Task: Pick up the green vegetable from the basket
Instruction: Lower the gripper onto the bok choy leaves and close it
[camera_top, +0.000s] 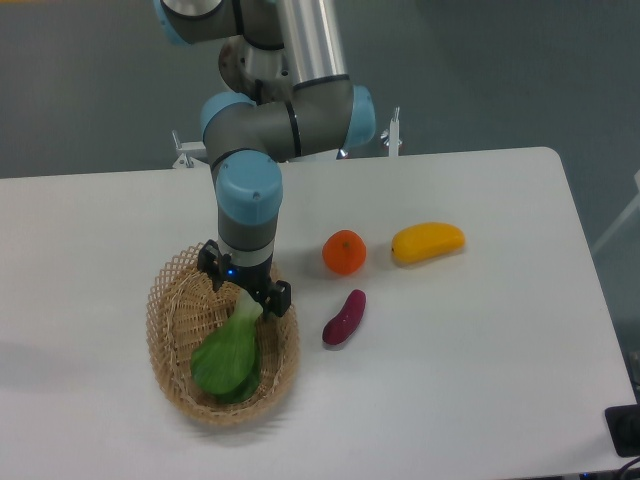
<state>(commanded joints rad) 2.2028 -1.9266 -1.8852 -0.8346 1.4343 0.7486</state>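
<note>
The green vegetable (229, 358) lies in the tan wicker basket (168, 345) at the table's front left, its broad green leaves toward the front and its pale white stem pointing up and back. My gripper (247, 298) hangs straight down over the basket's back right part. Its fingers stand on either side of the white stem and are open. The leaves still rest on the basket floor. The stem's end is partly hidden by the gripper.
An orange (344, 252) sits right of the basket. A yellow mango-like piece (428, 242) lies farther right. A small purple eggplant-like piece (344, 318) lies on the table just right of the basket rim.
</note>
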